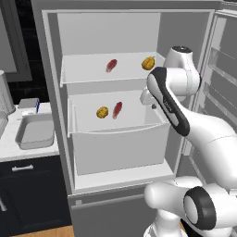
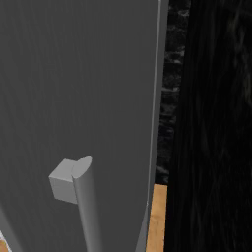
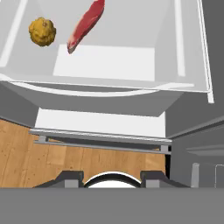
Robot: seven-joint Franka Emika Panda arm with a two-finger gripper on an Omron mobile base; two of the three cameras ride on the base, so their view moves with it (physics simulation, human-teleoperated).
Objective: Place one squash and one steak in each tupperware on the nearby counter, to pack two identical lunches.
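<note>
Left base view, fridge: door open, two white bins (image 1: 115,139) stacked inside.
Left base view, upper bin: one steak (image 1: 111,65) to the left, one squash (image 1: 148,63) to the right, well apart.
Left base view, lower bin: second squash (image 1: 102,112) just beside second steak (image 1: 117,109) (squash on the left).
Left base view, arm: its white and dark links reach toward the right side of the lower bin; the fingers are partly hidden behind the arm.
Left base view, counter (image 1: 14,148): white worktop left of the fridge, with one grey tupperware (image 1: 35,131) on it, nothing inside.
Right base view, door (image 2: 74,98): grey panel close up, with a bar handle (image 2: 83,197).
Hand view, bin: looking down into it, a squash (image 3: 42,31) at upper left, a steak (image 3: 85,24) near it, not touching.
Hand view, gripper (image 3: 112,178): two dark tips apart at the bottom (nothing between them), over the wooden floor (image 3: 26,153).
</note>
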